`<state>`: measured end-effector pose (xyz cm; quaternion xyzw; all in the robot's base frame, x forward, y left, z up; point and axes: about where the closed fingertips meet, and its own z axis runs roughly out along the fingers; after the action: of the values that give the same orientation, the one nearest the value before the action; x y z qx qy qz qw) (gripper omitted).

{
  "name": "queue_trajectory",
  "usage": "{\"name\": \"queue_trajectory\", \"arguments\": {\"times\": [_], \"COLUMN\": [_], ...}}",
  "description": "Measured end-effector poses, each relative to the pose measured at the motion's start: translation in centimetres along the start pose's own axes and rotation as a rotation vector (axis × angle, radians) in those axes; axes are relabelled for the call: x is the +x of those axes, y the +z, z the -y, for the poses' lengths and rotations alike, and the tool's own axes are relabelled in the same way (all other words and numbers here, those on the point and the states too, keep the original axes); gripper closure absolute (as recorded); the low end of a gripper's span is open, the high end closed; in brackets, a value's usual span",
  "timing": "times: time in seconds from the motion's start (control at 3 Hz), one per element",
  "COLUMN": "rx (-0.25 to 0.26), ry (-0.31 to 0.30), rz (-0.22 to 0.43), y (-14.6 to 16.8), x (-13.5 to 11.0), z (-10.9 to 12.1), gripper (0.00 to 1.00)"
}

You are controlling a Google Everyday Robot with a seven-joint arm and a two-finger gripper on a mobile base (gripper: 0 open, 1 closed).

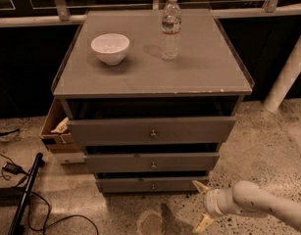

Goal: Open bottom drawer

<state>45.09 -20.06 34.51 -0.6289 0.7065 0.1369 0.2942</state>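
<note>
Gripper near right, by the bottom drawer, arm cut off at right edge, cardboard box left partly hidden behind cabinet, water bottle label unreadable, drawer interiors dark

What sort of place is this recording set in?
Likely an indoor lab or test area: a grey three-drawer cabinet stands on a speckled stone floor, with loose black cables lying nearby. The white arm's gripper, open, sits low beside the grey bottom drawer.
</note>
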Motion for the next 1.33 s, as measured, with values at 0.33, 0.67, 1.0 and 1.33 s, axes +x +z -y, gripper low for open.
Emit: {"name": "queue_trajectory", "arguments": {"times": [0.33,0.67,1.0,1.33], "rx": [-0.002,-0.001,0.023,0.047], "ry": [0.035,0.035,0.042,0.024], "rz": [0.022,0.022,0.035,0.053], "y": [4.4,4.4,5.0,6.6], "x": [3.1,3.1,4.0,4.7], "z": [1.9,1.9,2.3,2.9], "gripper": [0.00,0.00,0.00,0.00]}}
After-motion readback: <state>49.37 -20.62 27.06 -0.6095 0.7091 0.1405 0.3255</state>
